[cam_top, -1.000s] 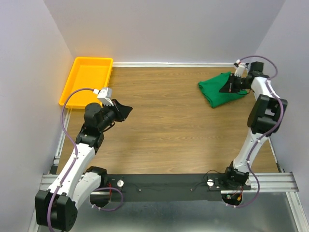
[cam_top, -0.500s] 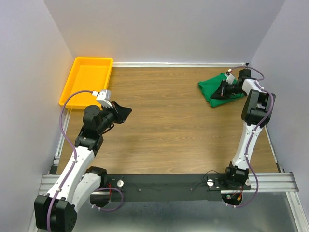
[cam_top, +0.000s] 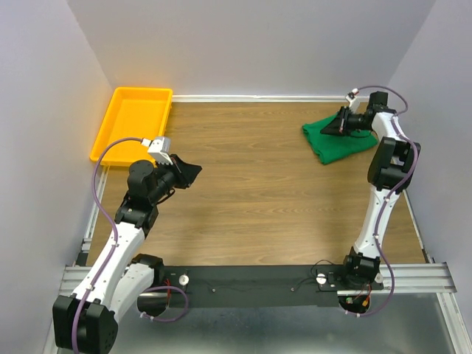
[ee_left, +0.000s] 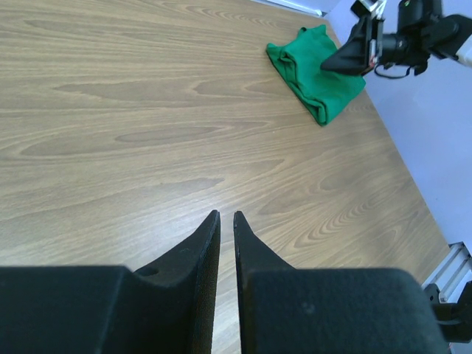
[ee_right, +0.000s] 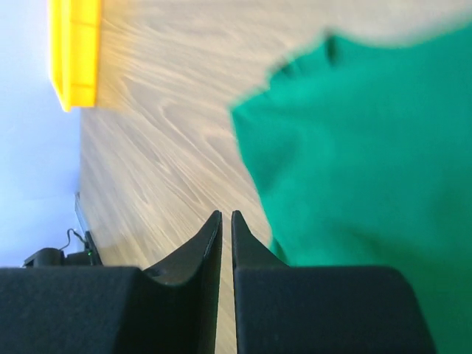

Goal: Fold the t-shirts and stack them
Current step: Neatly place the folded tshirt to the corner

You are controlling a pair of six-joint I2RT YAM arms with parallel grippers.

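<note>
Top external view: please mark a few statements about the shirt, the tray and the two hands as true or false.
1. The green t-shirt lies in the yellow tray. False: it lies on the table, at the far right.
2. The left hand holds nothing. True.
3. The yellow tray sits at the table's far left corner. True.
4. The right hand hovers over the yellow tray. False: it is at the green t-shirt.
</note>
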